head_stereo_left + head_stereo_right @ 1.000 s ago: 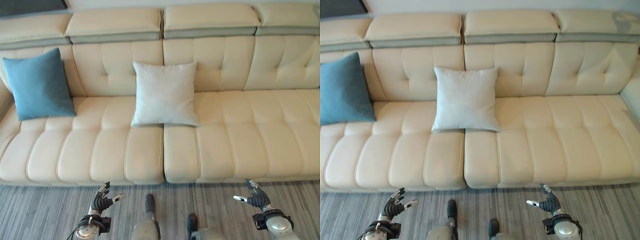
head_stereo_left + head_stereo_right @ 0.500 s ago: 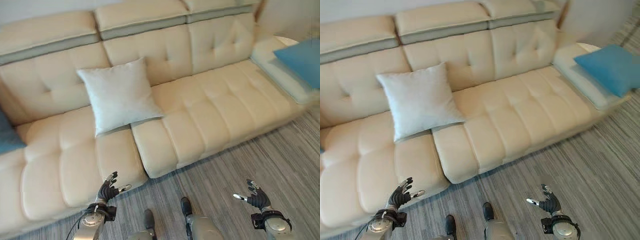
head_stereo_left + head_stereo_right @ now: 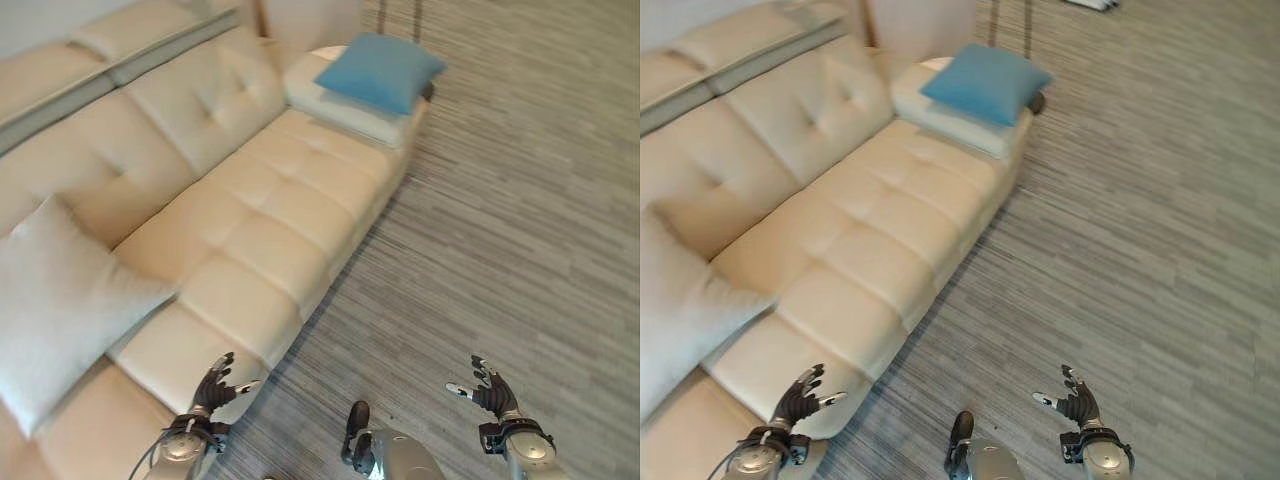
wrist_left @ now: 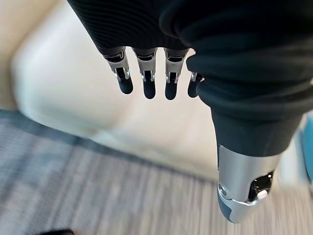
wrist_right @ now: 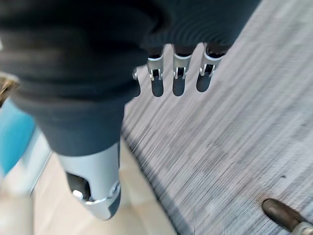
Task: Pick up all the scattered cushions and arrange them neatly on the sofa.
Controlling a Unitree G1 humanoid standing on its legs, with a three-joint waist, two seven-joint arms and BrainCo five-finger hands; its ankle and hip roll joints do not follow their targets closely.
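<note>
Low over the grey striped carpet (image 3: 520, 230), my left hand (image 3: 212, 385) and right hand (image 3: 487, 392) hang released, fingers spread, grasping nothing. To do this step well, I should approach the soft square blue fabric cushion (image 3: 381, 70) lying flat at the far end corner of the tufted cream leather sofa (image 3: 250, 210), then grip its plump edges. A pale grey fabric cushion (image 3: 55, 310) leans on the backrest.

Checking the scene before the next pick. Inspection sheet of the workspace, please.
Surface: cream sofa, seat mostly bare.
Job's things: blue cushion lying flat on the sofa's far armrest end; white cushion leaning against the backrest.
Clutter: nothing seen.
Hands: left hand open, empty, by the sofa's front edge; right hand open, empty, over the floor.
Cables: black cable at the left wrist.
Surroundings: grey striped floor.
</note>
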